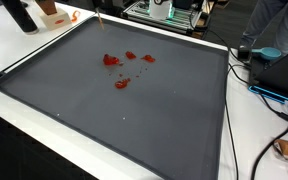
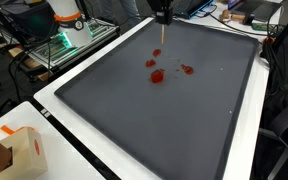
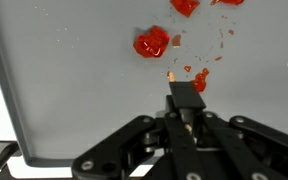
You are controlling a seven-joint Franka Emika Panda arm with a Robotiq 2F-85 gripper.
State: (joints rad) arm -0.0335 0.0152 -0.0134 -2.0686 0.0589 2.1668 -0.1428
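Observation:
My gripper [image 3: 184, 100] is shut on a thin stick [image 3: 172, 78] with an orange tip, which points down at a dark grey mat [image 3: 74, 90]. Several red blobs lie on the mat just past the tip, the largest [image 3: 152, 42] ahead of it on the left and a smaller one [image 3: 199, 80] beside the tip. In an exterior view the gripper [image 2: 162, 14] hangs over the mat's far edge, the stick [image 2: 161, 36] reaching toward the red blobs [image 2: 157, 76]. In an exterior view only the stick [image 1: 100, 17] shows, beyond the blobs [image 1: 121, 83].
The mat [image 1: 134, 120] covers most of a white table [image 1: 14, 110]. A small cardboard box [image 2: 24, 150] stands at a table corner. Cables [image 1: 269, 95] and equipment lie beside the table. A device with green lights [image 2: 69, 42] stands off the mat's edge.

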